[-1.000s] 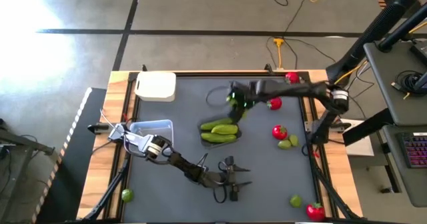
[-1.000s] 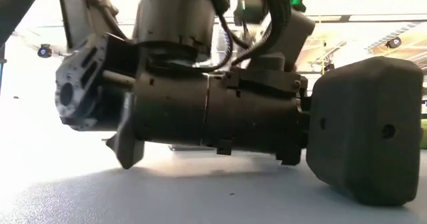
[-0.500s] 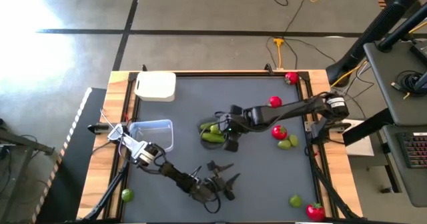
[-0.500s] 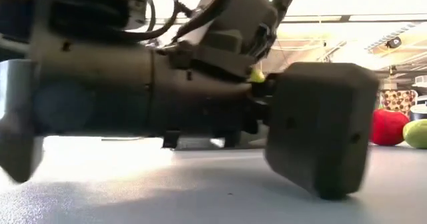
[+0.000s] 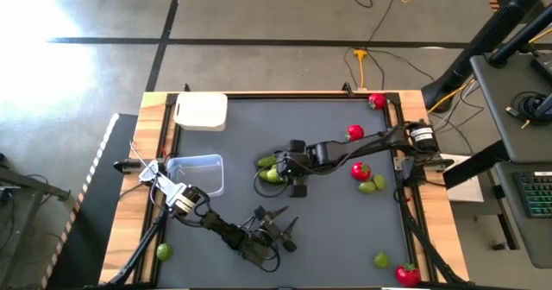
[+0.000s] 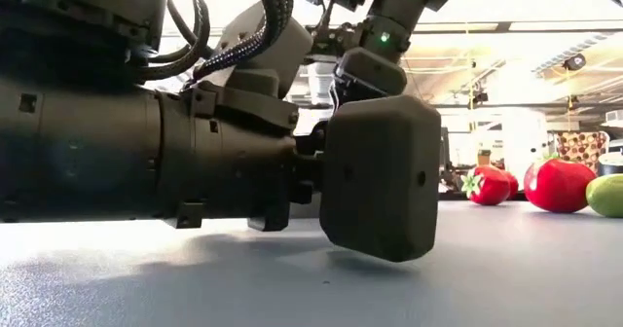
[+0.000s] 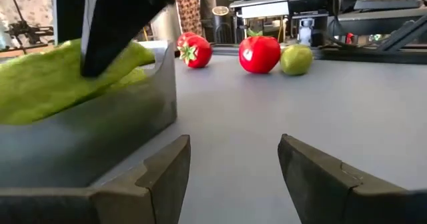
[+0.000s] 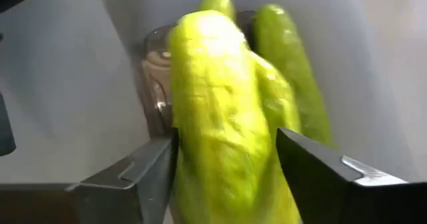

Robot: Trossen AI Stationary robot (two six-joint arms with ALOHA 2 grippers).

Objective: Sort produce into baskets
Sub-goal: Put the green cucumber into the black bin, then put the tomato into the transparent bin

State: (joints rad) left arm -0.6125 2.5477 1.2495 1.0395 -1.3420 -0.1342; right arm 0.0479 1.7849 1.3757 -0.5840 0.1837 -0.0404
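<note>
So the right gripper (image 5: 278, 167) is parked over the dark smoky-grey basket (image 7: 100, 127) in the middle of the table (image 5: 345, 230), with a cucumber (image 8: 223, 127) sitting between its fingers (image 8: 333, 174). The fingers stand apart either side of it; whether they actually press on it I can't tell. More cucumbers (image 8: 290, 61) lie in the basket underneath.

The left gripper (image 5: 274, 230) is low at the near side of the table, just near of that basket, fingers (image 7: 157, 177) apart with nothing between them.

The clear basket (image 5: 197, 171) is on the left and the white basket (image 5: 202, 112) at the far left corner. Red fruits (image 5: 360, 171) and green limes (image 5: 368, 186) are scattered on the right half, and one lime (image 5: 164, 253) rests off at the near left, just inside the black rail.
</note>
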